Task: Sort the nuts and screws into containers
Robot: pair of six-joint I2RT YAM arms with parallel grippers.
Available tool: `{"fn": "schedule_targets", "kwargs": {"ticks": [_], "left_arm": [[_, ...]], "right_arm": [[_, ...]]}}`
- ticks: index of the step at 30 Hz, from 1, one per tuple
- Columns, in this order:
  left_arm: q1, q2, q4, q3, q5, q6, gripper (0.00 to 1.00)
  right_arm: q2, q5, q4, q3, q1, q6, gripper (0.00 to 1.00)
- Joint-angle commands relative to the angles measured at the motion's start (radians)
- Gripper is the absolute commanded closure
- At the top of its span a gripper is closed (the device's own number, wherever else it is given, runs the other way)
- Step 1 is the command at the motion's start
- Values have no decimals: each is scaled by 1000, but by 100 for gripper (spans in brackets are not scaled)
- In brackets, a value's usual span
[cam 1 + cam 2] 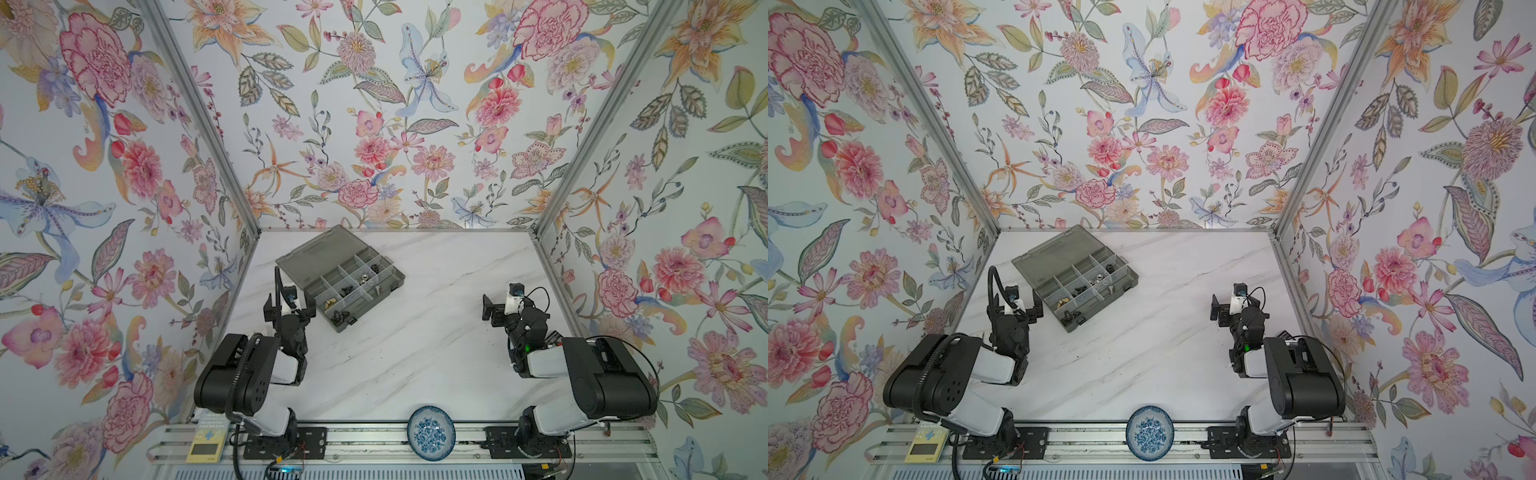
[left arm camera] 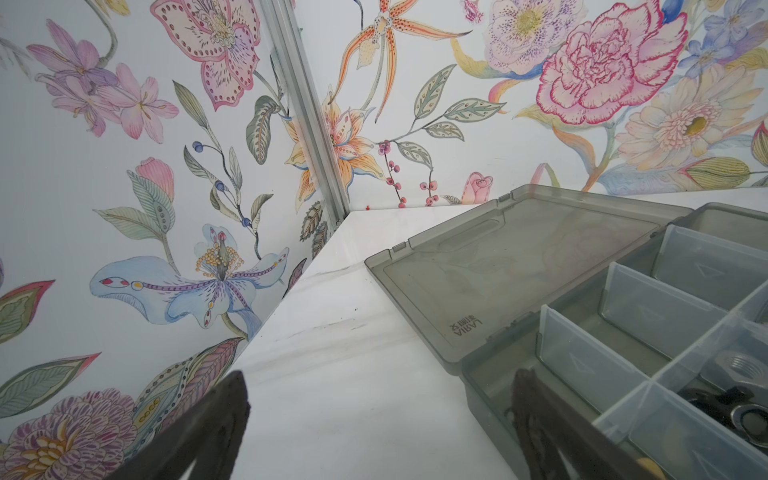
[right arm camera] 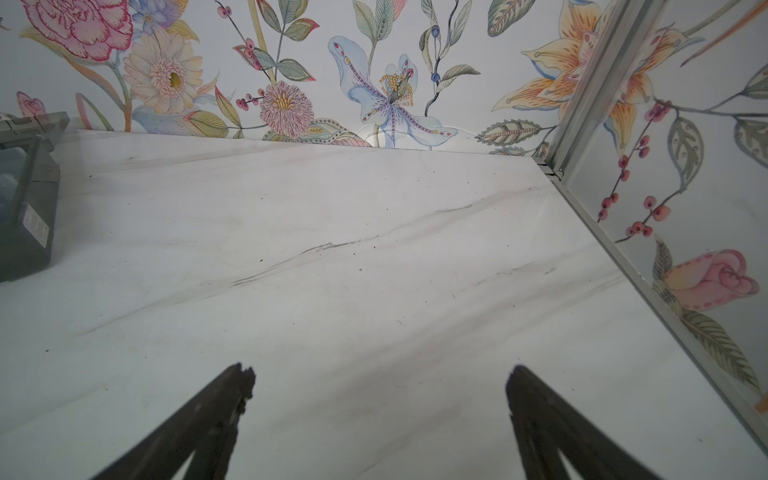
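**A:** Left gripper (image 1: 289, 306)?

**B:** Jaws spread wide, nothing held. In the wrist view its dark, rough-faced fingers (image 2: 224, 415) frame bare counter (image 2: 332, 374), which is white with a grey marble vein and a smooth sheen.

**A:** Box?

**B:** The organizer box (image 1: 372, 305) sits just beside that gripper, on its right-finger side and slightly ahead. It's rectangular, in smoky grey translucent plastic, with the hinged lid (image 1: 318, 253) folded flat open. In the wrist view the right finger overlaps the box's corner wall. Can't tell if they touch.

**A:** Hardware?

**B:** All of it is in the containers (image 2: 582, 365), small rectangular cells with clear dividers.
- **Nuts (image 1: 331, 302):** brass-coloured ones are in a cell close to the gripper. Going away from it come black ones, then shiny domed silver ones.
- **Wrist view:** a threaded silver hex nut (image 2: 744, 368) lies next to some black pieces.
- **Screws (image 1: 345, 318):** I read the dark stubby pieces in the end cell as these, but they're too small to be sure.

**A:** Dish?

**B:** It's a round glazed dish (image 1: 431, 434) with a blue-and-white pattern. It sits well behind both grippers, between the arm bases.

**A:** Right gripper (image 1: 492, 311)?

**B:** Also fully spread with nothing in it, over bare counter. The box is well apart, off its left-finger side. Its wrist view catches only one grey corner of it.
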Motion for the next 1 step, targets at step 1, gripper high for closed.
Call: {"fn": "schedule_targets", "kwargs": {"ticks": [1], "left_arm": [[11, 2, 25, -1, 19, -5, 1]], "right_arm": [[8, 10, 0, 17, -5, -7, 1]]}}
